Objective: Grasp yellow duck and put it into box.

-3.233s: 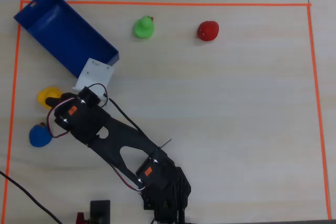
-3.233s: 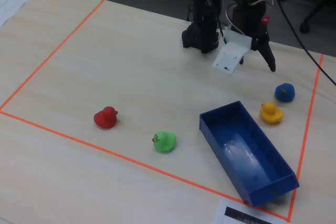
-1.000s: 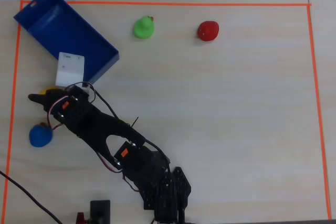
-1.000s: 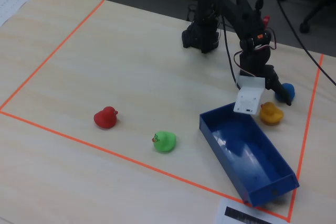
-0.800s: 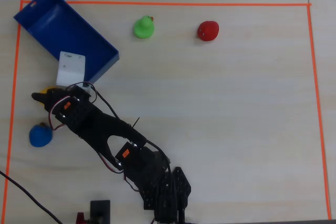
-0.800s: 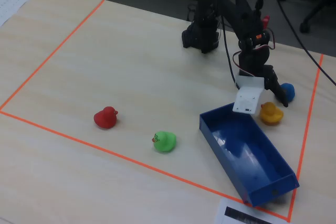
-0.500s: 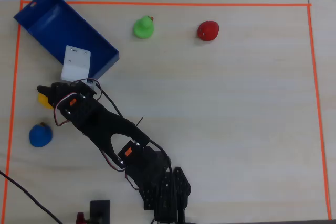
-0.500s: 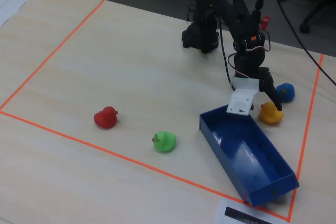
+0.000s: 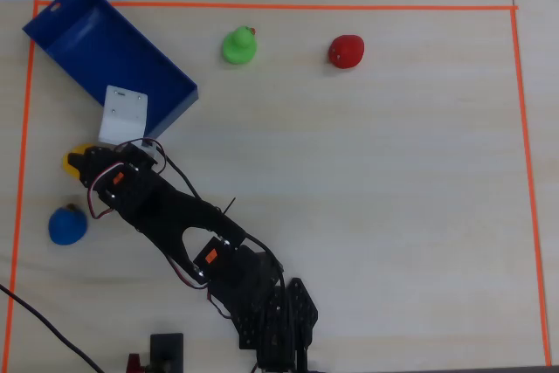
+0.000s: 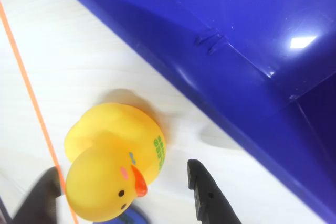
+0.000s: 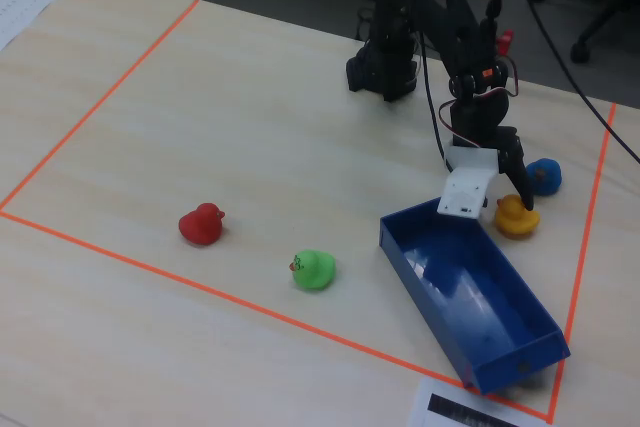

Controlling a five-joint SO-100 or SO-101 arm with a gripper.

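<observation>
A: The fingers (image 10: 207, 195) are seen spread apart in the wrist view, one dark tip on each side of the yellow duck (image 10: 113, 161); nothing is clamped yet. The gripper (image 10: 126, 195) is set low over the duck.

B: Duck location?

A: The duck is on the table (image 9: 367, 181), just beside the long wall of the box (image 10: 247, 40), outside it. Relative to the duck, the orange tape line (image 10: 31, 87) runs on the side away from the box, and the blue duck (image 9: 66, 225) is near, also away from the box.

B: Contact with the duck?

A: It cannot be told whether the pads are touching it; in the overhead view the duck (image 9: 73, 159) is mostly covered by the arm.

B: Risks?

A: A round, smooth body is judged likely to squirt out if the jaws are shut off-centre. The box-side finger is close to the box wall, so the box could be nudged or the finger blocked. If the lift is kept too low, the duck could be knocked against the box wall (image 11: 425, 272).
</observation>
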